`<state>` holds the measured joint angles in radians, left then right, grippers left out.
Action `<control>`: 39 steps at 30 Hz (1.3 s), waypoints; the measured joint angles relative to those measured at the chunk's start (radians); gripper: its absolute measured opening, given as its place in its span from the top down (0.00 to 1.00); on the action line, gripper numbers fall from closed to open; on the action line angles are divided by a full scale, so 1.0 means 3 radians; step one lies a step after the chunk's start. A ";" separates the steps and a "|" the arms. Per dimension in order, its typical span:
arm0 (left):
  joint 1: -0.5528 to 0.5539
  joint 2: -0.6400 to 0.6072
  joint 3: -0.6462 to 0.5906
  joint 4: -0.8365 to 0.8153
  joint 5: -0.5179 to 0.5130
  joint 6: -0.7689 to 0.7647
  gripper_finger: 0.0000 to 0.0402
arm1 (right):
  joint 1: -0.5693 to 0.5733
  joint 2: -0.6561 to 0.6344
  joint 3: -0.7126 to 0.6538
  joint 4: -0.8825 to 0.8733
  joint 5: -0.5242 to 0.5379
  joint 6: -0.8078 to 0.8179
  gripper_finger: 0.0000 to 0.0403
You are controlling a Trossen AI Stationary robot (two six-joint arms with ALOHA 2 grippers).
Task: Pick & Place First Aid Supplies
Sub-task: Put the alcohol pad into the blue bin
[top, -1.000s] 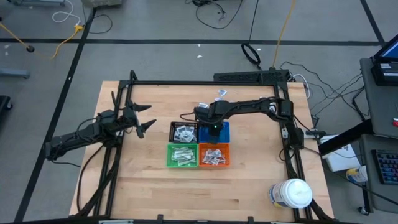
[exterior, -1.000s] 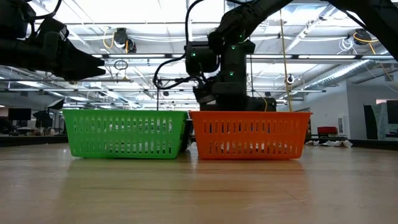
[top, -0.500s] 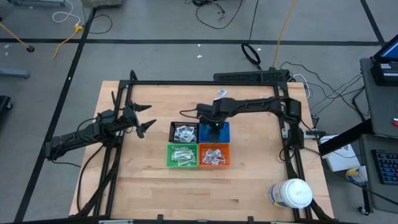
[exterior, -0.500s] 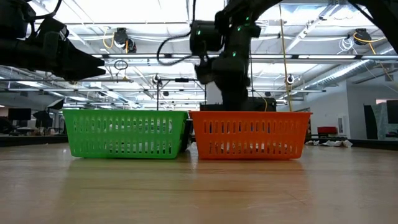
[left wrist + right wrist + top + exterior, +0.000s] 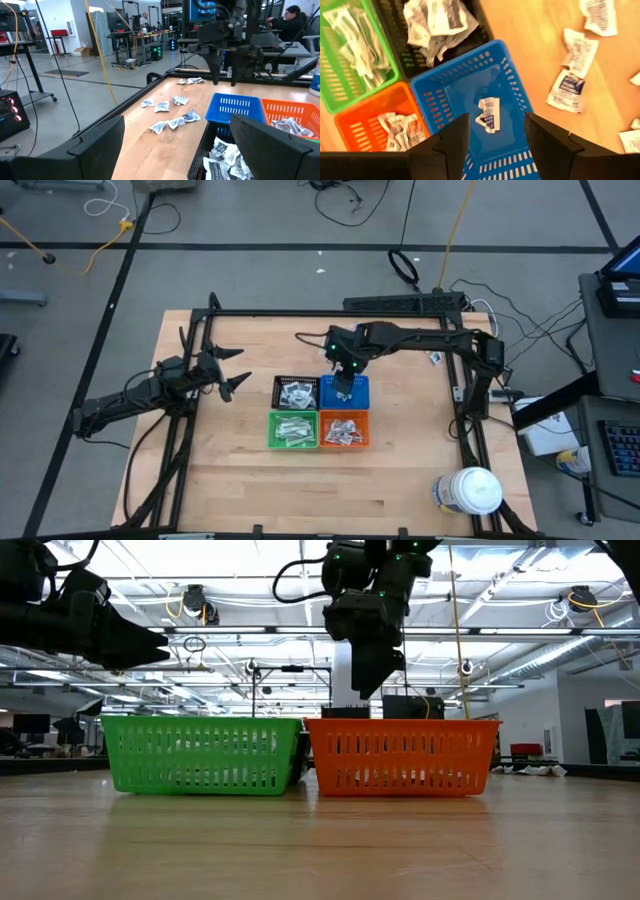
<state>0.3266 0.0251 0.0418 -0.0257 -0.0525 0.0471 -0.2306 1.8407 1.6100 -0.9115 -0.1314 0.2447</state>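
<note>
I'm hovering my right claw (image 5: pixel 492 145), fingers parted and empty, above the blue bin (image 5: pixel 465 95); one packet (image 5: pixel 487 114) is lying inside, seemingly flat. Left claw (image 5: pixel 228 369) is waiting open over the tabletop (image 5: pixel 240 480).

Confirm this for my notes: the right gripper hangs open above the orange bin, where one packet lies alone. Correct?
Not quite. The right gripper hangs open above the blue bin, not the orange; one packet lies alone there. The right wrist view shows this.
</note>
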 joint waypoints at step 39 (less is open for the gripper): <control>-0.0001 0.0000 0.0000 0.0001 0.0000 0.0000 0.09 | -0.2342 -0.1814 -0.2392 -0.0363 0.1121 0.1943 0.56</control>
<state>0.3264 0.0251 0.0418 -0.0254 -0.0525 0.0471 -0.9331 1.2964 0.8925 -1.0205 0.2048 0.8275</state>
